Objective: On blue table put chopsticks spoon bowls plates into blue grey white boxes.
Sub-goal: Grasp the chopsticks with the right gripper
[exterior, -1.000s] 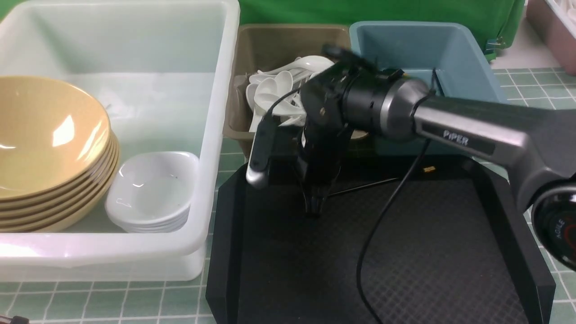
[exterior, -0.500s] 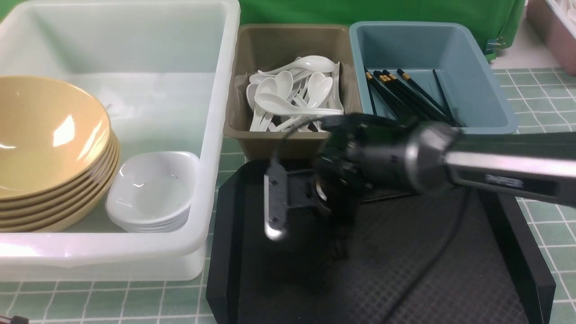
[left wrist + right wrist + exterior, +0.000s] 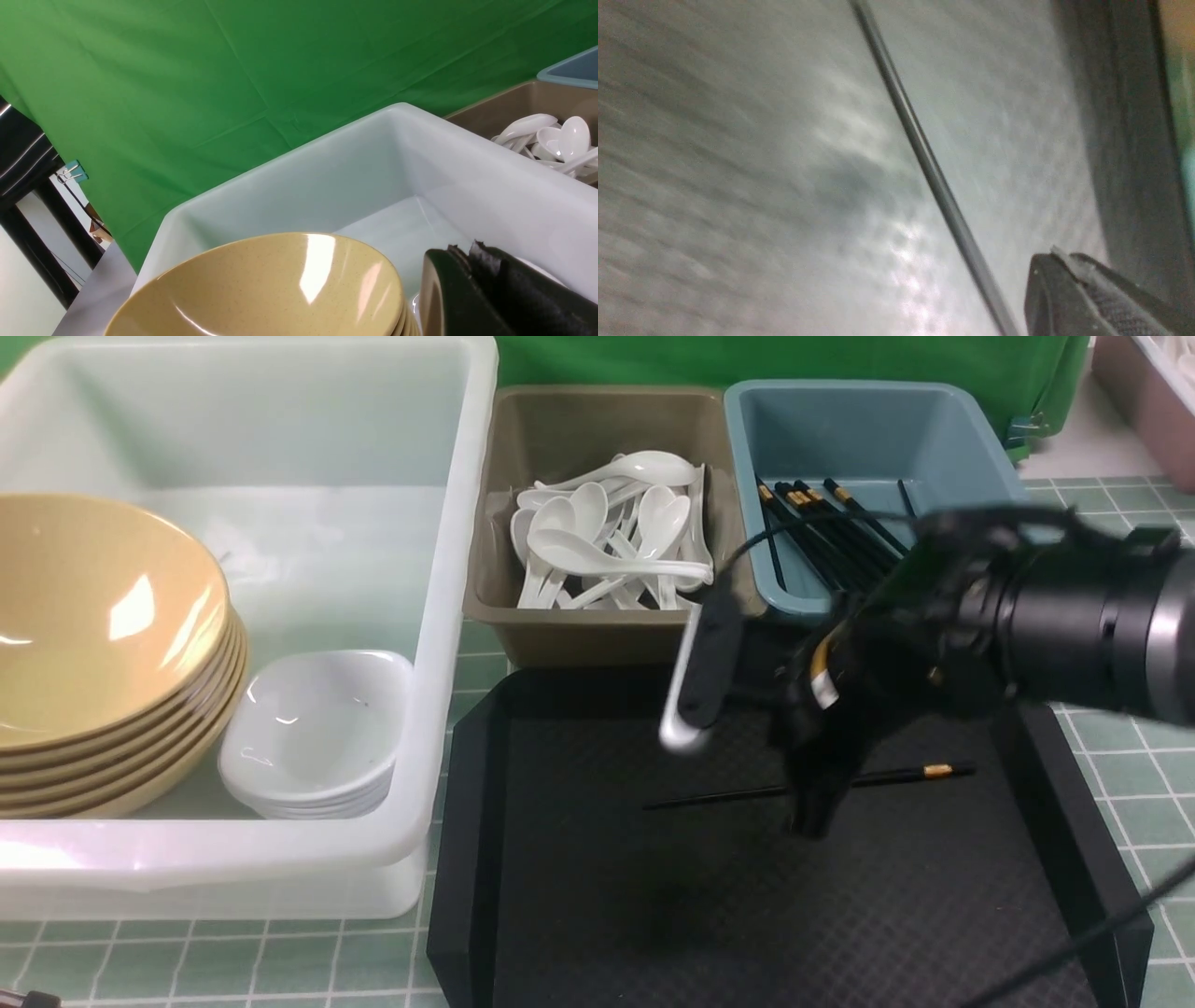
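A single black chopstick [image 3: 728, 795] with a gold band lies flat on the black tray [image 3: 597, 896]. My right gripper [image 3: 810, 821] points down right beside its middle, shut and empty. In the right wrist view the chopstick [image 3: 924, 154] runs past the closed fingertips [image 3: 1057, 263] without touching them. More chopsticks [image 3: 831, 523] lie in the blue box [image 3: 868, 425]. Spoons [image 3: 607, 532] fill the grey box [image 3: 579, 429]. Tan bowls [image 3: 103, 616] and white plates [image 3: 313, 728] are stacked in the white box [image 3: 448, 616]. My left gripper [image 3: 467, 254] is shut beside the bowls [image 3: 280, 284].
The blue table [image 3: 233, 961] shows in front of the white box and to the right of the tray. A green cloth [image 3: 747, 359] hangs behind the boxes. A pinkish bin [image 3: 1148, 401] stands at the far right corner.
My right arm swung from the tray's back left, up and across to the right. The lone chopstick now lies nearer the front of the tray than a second ago.
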